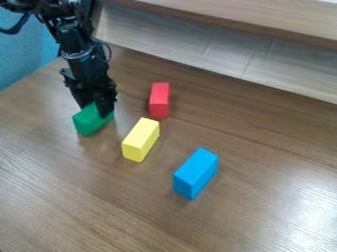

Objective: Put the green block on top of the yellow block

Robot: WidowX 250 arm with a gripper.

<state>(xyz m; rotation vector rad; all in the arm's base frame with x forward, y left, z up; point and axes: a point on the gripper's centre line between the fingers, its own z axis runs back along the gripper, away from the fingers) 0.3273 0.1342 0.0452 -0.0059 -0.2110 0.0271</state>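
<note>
green block (pixel 87 123) at left on surface (pixel 66 197), my jaws (pixel 97 110) down at it; can't tell how open or if gripping. then yellow block (pixel 140 139), red block (pixel 159 100) behind, blue block (pixel 195 172) rightmost, nearest cam.

Red block (pixel 158 101): the landmark; oblong, lying flat, its long side running up and down in the camera view.
Blue block (pixel 195 172): oblong, below and to the right of the red block, well apart from it, slanting with its farther end toward the right.
Tabletop (pixel 79 197): brown wood grain, under the red block and spreading out on every side of it; pale glare far below and to its right.
Pale panel (pixel 217 47): beyond the red block, apart from it, marked with thin seams.
Ledge (pixel 230 12): light wood with a darker edge, above the red block and farther off than the panel's lower border.
Blue surface (pixel 16 54): up and to the left of the red block, well apart.
</note>
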